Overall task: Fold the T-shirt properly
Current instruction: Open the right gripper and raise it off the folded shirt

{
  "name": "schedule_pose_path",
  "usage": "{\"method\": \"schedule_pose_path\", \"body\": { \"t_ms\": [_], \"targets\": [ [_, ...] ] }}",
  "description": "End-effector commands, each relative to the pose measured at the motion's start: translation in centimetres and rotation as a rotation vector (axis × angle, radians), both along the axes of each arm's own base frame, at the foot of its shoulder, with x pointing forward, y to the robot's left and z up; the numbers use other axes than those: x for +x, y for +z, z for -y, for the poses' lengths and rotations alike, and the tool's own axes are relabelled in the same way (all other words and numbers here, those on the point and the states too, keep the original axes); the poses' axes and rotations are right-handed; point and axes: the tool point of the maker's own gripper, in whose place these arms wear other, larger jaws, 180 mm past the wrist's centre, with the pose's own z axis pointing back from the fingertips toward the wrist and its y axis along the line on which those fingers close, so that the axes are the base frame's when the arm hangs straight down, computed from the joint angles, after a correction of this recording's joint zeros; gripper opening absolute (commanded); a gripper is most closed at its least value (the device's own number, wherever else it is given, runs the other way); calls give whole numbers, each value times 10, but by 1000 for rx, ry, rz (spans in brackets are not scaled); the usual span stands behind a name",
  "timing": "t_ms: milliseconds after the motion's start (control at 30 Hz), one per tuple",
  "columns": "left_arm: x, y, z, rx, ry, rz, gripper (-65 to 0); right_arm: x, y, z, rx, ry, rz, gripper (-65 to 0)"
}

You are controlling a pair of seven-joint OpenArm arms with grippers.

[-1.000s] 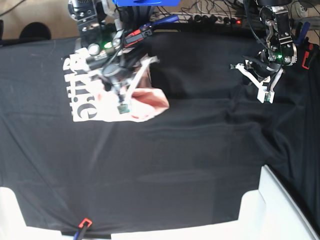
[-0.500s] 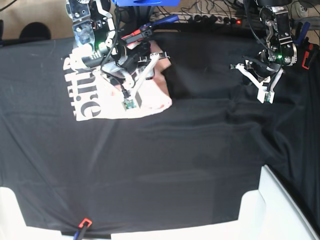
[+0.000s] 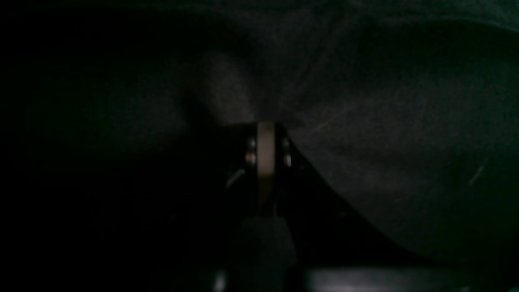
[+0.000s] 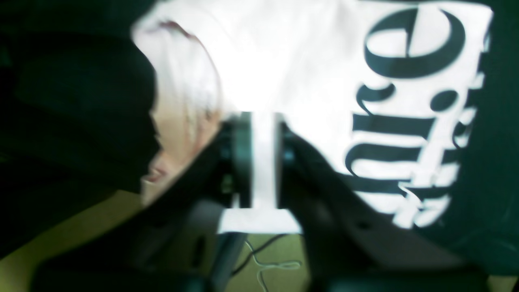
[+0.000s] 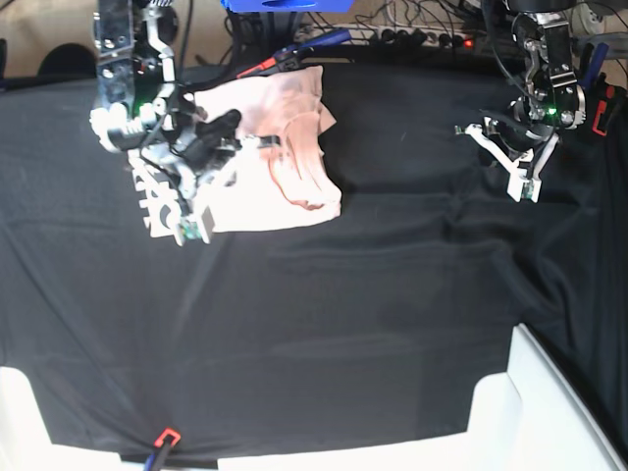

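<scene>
The pale pink T-shirt lies partly folded on the black cloth at the back left. Its plain side faces up, and black lettering shows at its left edge. In the right wrist view the T-shirt fills much of the frame, blurred, with large black letters at the right. My right gripper is above the middle of the shirt. Its jaws are slightly open, and I cannot tell whether cloth is pinched between them. My left gripper is shut and empty over the black cloth at the far right, away from the shirt. It also shows in the dark left wrist view.
The big black cloth covers the table and is wrinkled at the right. White bins stand at the front right and front left. Cables and a blue object crowd the back edge. A red-tipped tool lies at the front edge.
My right gripper has swung left over the middle of the shirt. The pink flap it was carrying now lies spread out toward the back right. The left arm has not moved.
</scene>
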Motion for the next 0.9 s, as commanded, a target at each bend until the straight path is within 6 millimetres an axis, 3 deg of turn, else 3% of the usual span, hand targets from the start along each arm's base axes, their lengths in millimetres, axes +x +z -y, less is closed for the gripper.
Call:
{"method": "schedule_pose_path", "body": {
  "t_ms": [0, 167, 233, 333, 667, 867],
  "targets": [
    [-26, -5, -27, 81, 31, -97, -650, -4, 1, -1, 8, -2, 3, -641],
    [-39, 12, -62, 109, 95, -40, -650, -33, -12, -4, 15, 4, -60, -644],
    [-44, 18, -79, 135, 124, -38, -650, -37, -14, -5, 21, -3, -45, -644],
    [-45, 23, -89, 153, 135, -34, -650, -40, -16, -5, 25, -8, -34, -646],
    [-36, 29, -83, 147, 123, -6, -650, -54, -41, -20, 47, 1, -127, -643],
    [-35, 30, -85, 147, 130, 0, -650, -66, -69, -33, 64, 0, -194, -641]
  ]
}}
